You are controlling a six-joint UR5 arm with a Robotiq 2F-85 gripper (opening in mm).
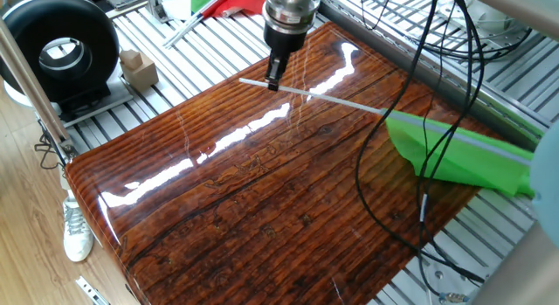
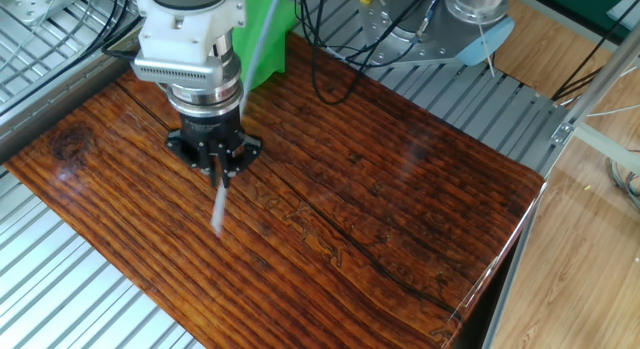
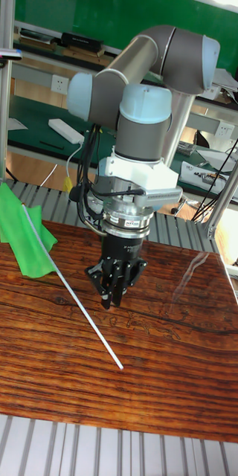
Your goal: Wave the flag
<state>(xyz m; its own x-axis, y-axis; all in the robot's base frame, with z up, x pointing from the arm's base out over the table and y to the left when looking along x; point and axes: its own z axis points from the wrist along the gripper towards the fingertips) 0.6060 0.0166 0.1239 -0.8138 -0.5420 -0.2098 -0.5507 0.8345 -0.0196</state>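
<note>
The flag is a bright green cloth on a long thin grey rod. It stretches across the glossy wooden board, with the cloth at the board's right edge. My gripper points straight down and is shut on the rod near its bare end. In the other fixed view my gripper has the rod's end sticking out below it, blurred, and the green cloth behind it. The tall fixed view shows my gripper low over the board, the rod slanting past it and the cloth at left.
A black round blower and a small wooden block stand on the slatted metal table at left. A red-and-green flag lies at the back. Black cables hang over the board's right side. The arm's base is at the far edge.
</note>
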